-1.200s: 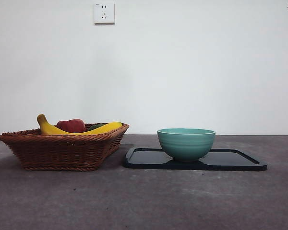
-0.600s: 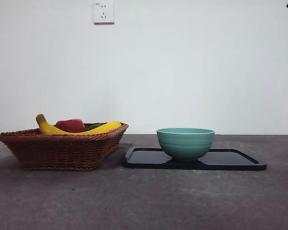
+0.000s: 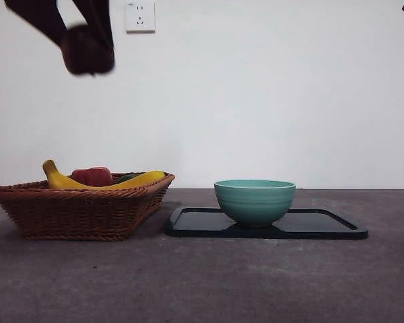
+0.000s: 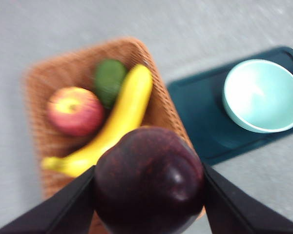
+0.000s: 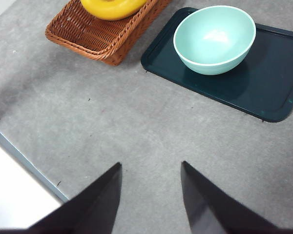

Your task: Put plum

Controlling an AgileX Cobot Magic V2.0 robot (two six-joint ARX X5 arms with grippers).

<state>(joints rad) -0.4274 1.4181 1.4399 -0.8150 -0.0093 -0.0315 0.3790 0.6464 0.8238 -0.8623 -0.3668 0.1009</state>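
A bare test room or lab set up like a kitchen corner. The counter [image 3: 209,282] is a plain grey sheet against an empty white wall [image 3: 289,94], whose only fitting is a power socket [image 3: 140,16] at about 11 o'clock. The household props are few and neatly staged: a wicker basket [image 3: 74,212] of fruit, and a green bowl [image 3: 254,200] on a dark tray [image 3: 323,225].

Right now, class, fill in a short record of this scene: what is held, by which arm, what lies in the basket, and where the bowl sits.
held: dark maroon round plum, high above the brown wicker basket
holder: left gripper, fingers shut on the plum
right gripper: open, holding nothing
basket contents: yellow banana, red apple, dark green fruit
bowl: empty teal ceramic bowl on the dark rectangular tray
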